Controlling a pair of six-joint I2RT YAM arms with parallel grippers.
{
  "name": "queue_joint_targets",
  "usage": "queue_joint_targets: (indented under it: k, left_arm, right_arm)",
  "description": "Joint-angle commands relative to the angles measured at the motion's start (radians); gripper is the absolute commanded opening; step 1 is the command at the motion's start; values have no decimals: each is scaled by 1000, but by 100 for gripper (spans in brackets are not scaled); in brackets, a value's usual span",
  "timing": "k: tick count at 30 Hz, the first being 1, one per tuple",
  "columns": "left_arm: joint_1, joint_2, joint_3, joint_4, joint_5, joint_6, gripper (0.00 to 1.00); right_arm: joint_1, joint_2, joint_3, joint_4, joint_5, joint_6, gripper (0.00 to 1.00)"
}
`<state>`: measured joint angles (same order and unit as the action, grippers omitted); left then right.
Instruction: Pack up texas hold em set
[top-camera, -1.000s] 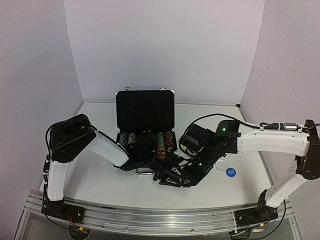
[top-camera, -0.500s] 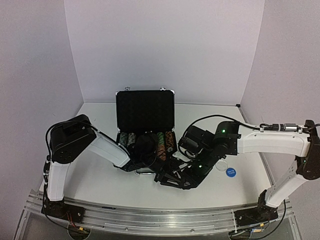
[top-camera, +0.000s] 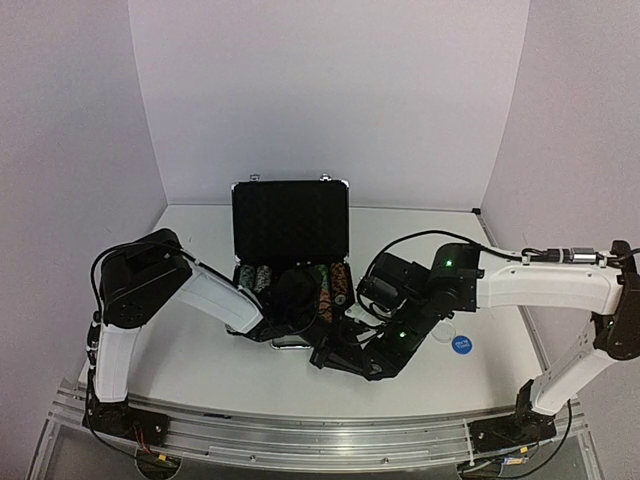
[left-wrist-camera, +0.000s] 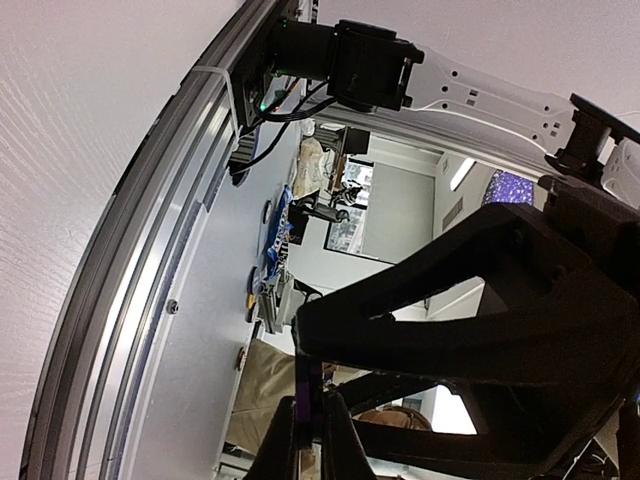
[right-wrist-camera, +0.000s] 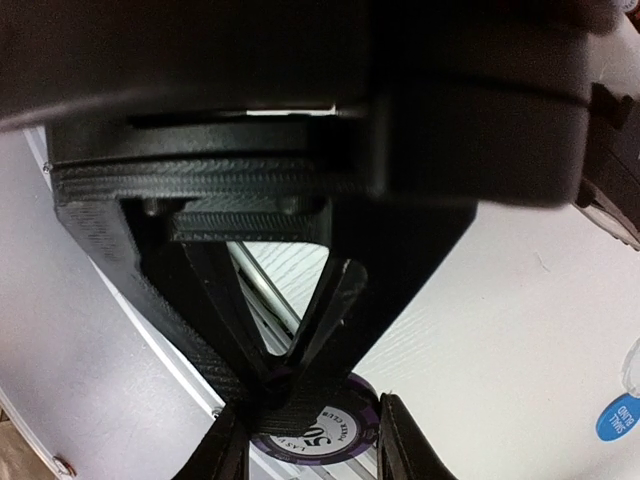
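The black silver-edged briefcase (top-camera: 290, 222) stands open at the table's middle, with rows of striped poker chips (top-camera: 326, 284) in its tray. In front of it my two grippers meet. In the left wrist view my left gripper (left-wrist-camera: 311, 443) is shut on a purple chip (left-wrist-camera: 303, 395), seen edge-on. In the right wrist view my right gripper (right-wrist-camera: 312, 447) spans the same purple "50" chip (right-wrist-camera: 322, 437) across its width, its fingers (right-wrist-camera: 398, 440) against the rim. From above the left gripper (top-camera: 322, 351) and right gripper (top-camera: 343, 357) overlap. Card decks and the triangular marker are hidden.
A blue disc (top-camera: 461, 345) and a clear disc (top-camera: 443, 330) lie on the table right of the right gripper. The blue disc also shows in the right wrist view (right-wrist-camera: 615, 418). The aluminium rail (top-camera: 300, 425) runs along the near edge.
My left gripper has moved a little and closed, in front of the case. The right arm has barely moved.
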<state>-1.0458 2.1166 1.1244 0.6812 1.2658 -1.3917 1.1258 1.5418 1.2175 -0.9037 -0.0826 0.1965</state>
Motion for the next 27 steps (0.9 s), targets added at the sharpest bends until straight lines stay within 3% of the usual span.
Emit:
queue_joint_targets:
  k: [1, 4, 5, 9, 13, 16, 19, 24, 27]
  left_arm:
    - [-20, -31, 43, -70, 51, 107, 0]
    - [-20, -44, 47, -103, 40, 141, 0]
    - [-20, -49, 49, -109, 34, 153, 0]
    - [-17, -73, 80, -254, -5, 288, 0]
    - [7, -98, 190, -592, -100, 600, 0]
    - [54, -117, 290, -863, -260, 833, 0]
    - [110, -156, 378, -1006, -446, 1007, 0]
    - [154, -233, 565, -1245, -868, 1404, 0]
    - [162, -286, 581, -1281, -967, 1674, 0]
  right_arm:
    - [-5, -40, 34, 8, 19, -14, 6]
    - [-5, -43, 35, 8, 18, -14, 10]
    - [-5, -45, 36, 8, 19, -11, 16]
    - [-5, -59, 39, 6, -2, -7, 56]
    - [-5, -110, 52, 6, 4, 1, 91]
    - [-6, -185, 48, 6, 10, 8, 94]
    - [-6, -281, 33, 6, 67, 40, 96]
    - [-6, -374, -14, 6, 429, 181, 98]
    - [-14, -364, -19, 4, 592, 233, 98]
